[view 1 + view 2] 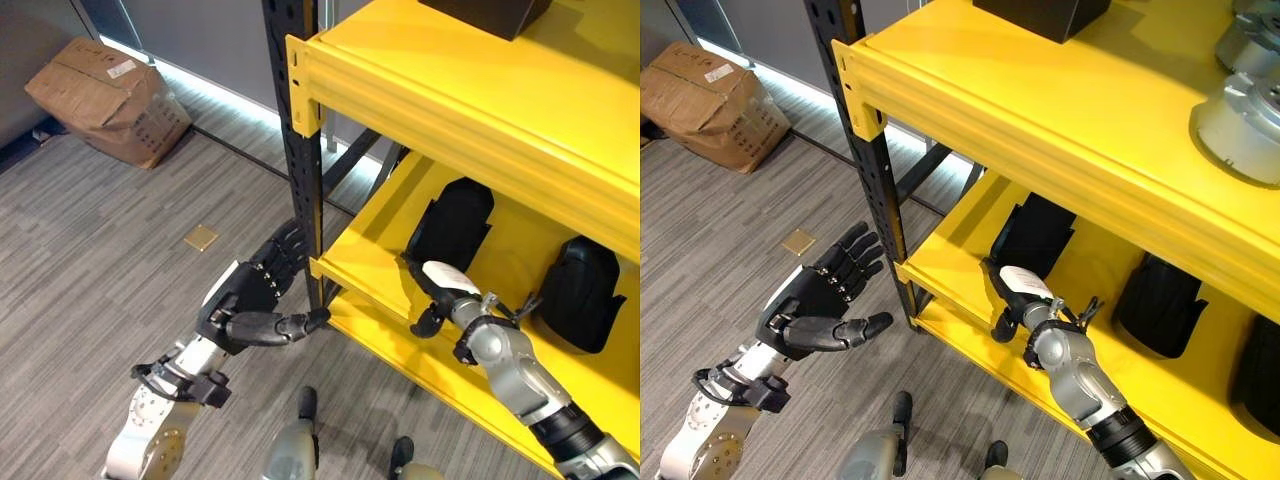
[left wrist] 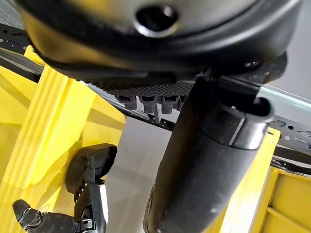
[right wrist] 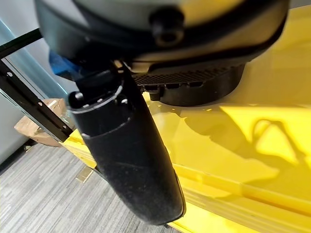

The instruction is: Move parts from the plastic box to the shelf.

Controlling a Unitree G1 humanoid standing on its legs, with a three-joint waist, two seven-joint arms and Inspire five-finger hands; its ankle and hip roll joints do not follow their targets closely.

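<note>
Black part (image 1: 452, 222) on yellow shelf (image 1: 375, 262), right hand (image 1: 437, 285) just beside, fingers hidden

L hand (image 1: 815, 300) lower left of frame, palm showing, fingers straight and spread, thumb out to the right, empty. L forearm rising from bottom-left corner. R hand (image 1: 1018, 290) centre frame, white-backed, thumb down, fingers' state can't be read. R forearm angling in from lower right.

Black moulded parts (image 1: 452, 222) crowd the yellow metal shelf's (image 1: 400, 100) lower level rear; its front strip lies bare beside the black perforated upright (image 1: 300, 150).
</note>
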